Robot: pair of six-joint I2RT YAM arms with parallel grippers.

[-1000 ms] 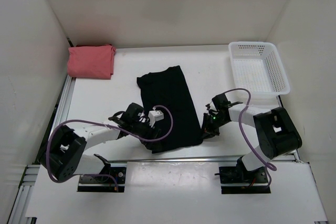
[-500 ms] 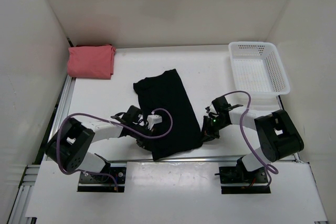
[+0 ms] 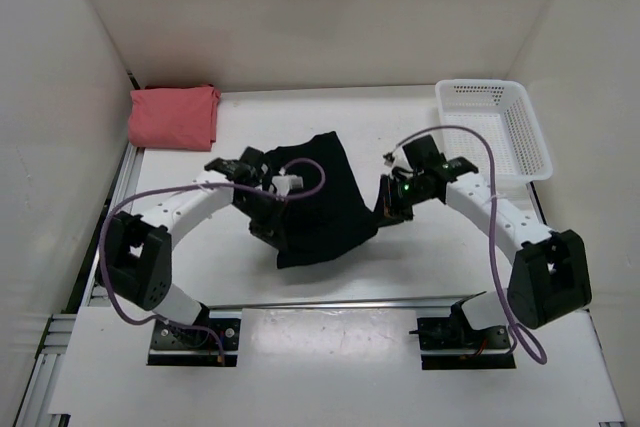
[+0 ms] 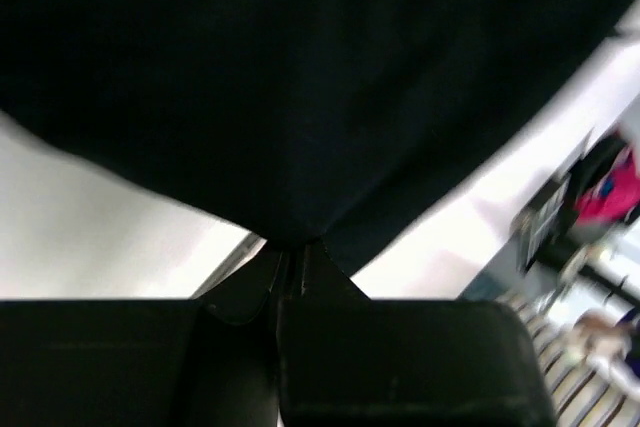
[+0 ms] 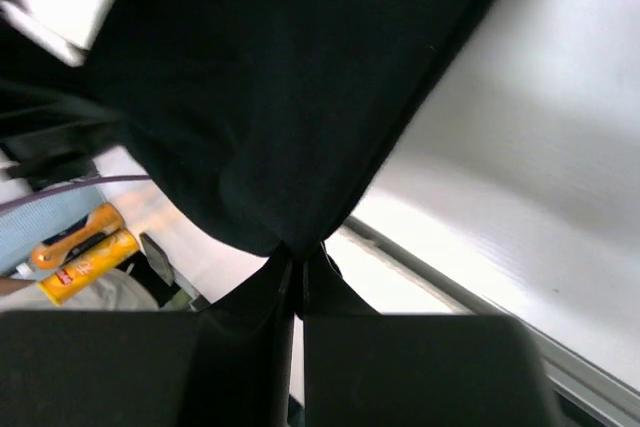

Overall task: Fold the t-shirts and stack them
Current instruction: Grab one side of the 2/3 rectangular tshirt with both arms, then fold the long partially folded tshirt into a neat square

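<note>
A black t-shirt hangs lifted over the middle of the table, held at two points. My left gripper is shut on its left edge, and my right gripper is shut on its right edge. In the left wrist view the black cloth fills the top and pinches down into the closed jaws. The right wrist view shows the same, the cloth gathered into the shut gripper. A salmon pink t-shirt lies folded at the back left corner. No maroon shirt is in view.
A white mesh basket stands at the back right corner. White walls close in the table on the left, back and right. A metal rail runs along the table's left and near edges.
Both grippers closed on the near edge of the black t-shirt and rose away from the front of the table, lifting the flat cloth into a bunched, hanging shape.
</note>
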